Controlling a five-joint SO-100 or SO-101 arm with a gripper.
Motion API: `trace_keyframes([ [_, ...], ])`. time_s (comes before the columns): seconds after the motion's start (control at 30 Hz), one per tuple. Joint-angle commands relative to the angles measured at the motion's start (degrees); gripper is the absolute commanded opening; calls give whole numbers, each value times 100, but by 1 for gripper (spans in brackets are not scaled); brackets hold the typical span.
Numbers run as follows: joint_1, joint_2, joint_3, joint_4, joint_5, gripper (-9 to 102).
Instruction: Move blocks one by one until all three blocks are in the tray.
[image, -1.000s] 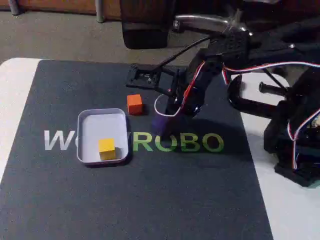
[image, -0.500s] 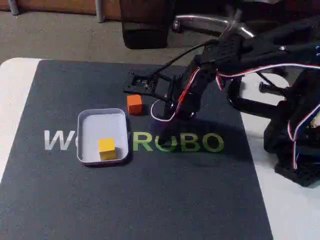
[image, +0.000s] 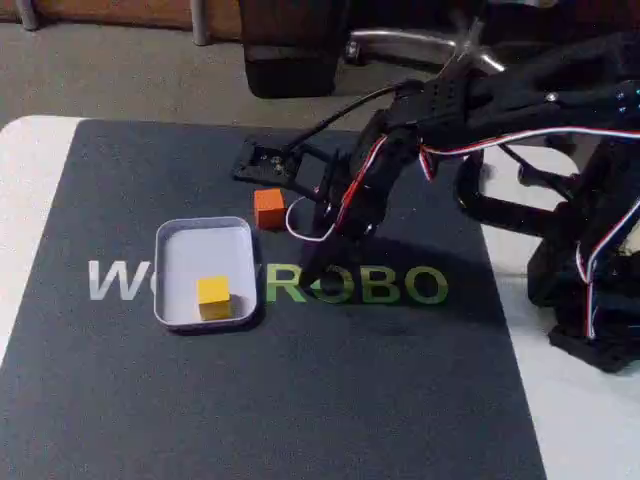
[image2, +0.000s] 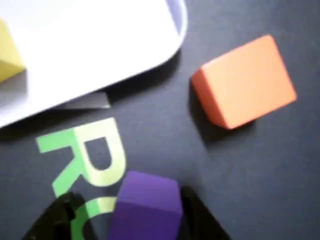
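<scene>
Purple's in the jaws, tray is next door

From my remote seat, biggest first: the mat (image: 300, 400), then the tray (image: 170, 300) sitting down-left of my gripper (image: 318, 262) in the fixed view — so that's where the carry has to go. Yellow block (image: 213, 297) is already in the tray; orange block (image: 268, 208) sits on the mat just off the tray's far right corner. Wrist view shows the gripper still open around the purple block (image2: 145, 210) — dark fingers on both its sides. It's a cube, so no long axis, just turned slightly askew.
</scene>
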Motion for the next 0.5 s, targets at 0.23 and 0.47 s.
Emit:
trace_keyframes([
  [0.23, 44, 18, -229, -44, 44, 9],
  [0.47, 53, 88, -229, -44, 105, -8],
])
